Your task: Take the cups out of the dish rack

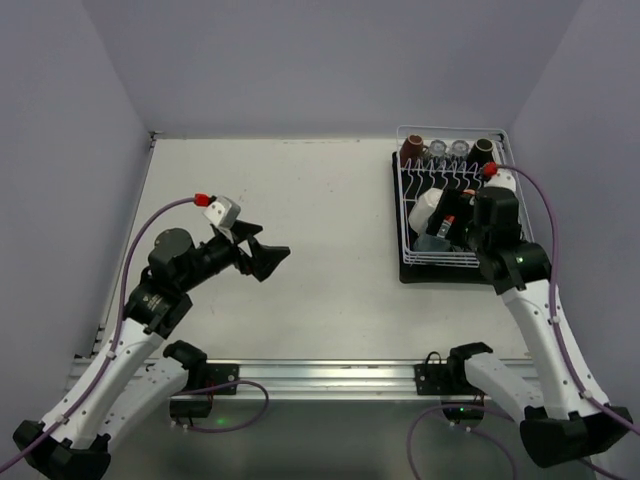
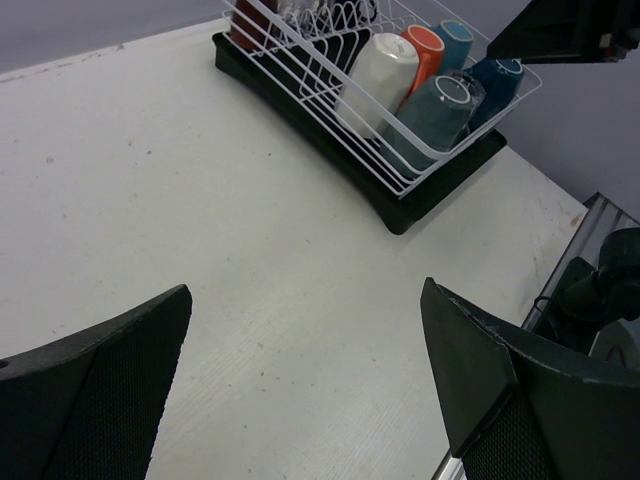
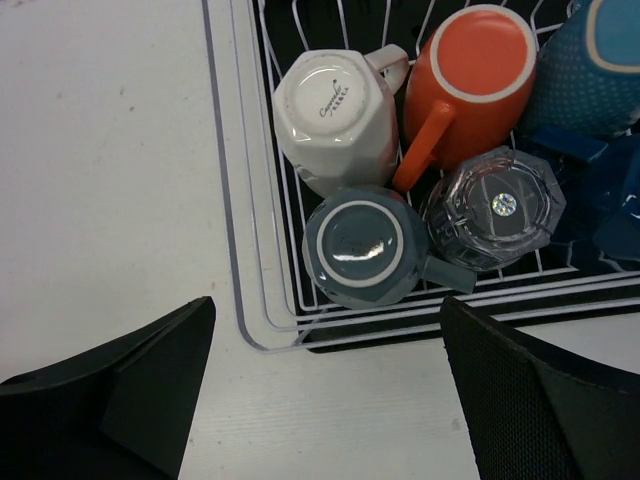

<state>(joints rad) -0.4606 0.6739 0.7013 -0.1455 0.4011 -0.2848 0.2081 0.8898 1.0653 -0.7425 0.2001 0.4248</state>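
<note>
The dish rack (image 1: 404, 205), white wire on a black drip tray, stands at the back right of the table. The cups sit upside down in it. In the right wrist view I see a white mug (image 3: 335, 120), an orange mug (image 3: 480, 85), a grey mug (image 3: 365, 250), a clear glass (image 3: 495, 210), a light blue cup (image 3: 590, 80) and a dark blue one (image 3: 615, 195). Two brown cups (image 1: 412, 150) and two glasses (image 1: 447, 150) line the far end. My right gripper (image 3: 328, 335) hangs open above the rack's near corner, holding nothing. My left gripper (image 2: 306, 290) is open over bare table, well left of the dish rack (image 2: 330, 130).
Grey walls close in the white table (image 1: 300, 190) on three sides. An aluminium rail (image 1: 330, 375) with both arm bases runs along the near edge. The black drip tray (image 3: 400, 338) sticks out a little past the rack's rim.
</note>
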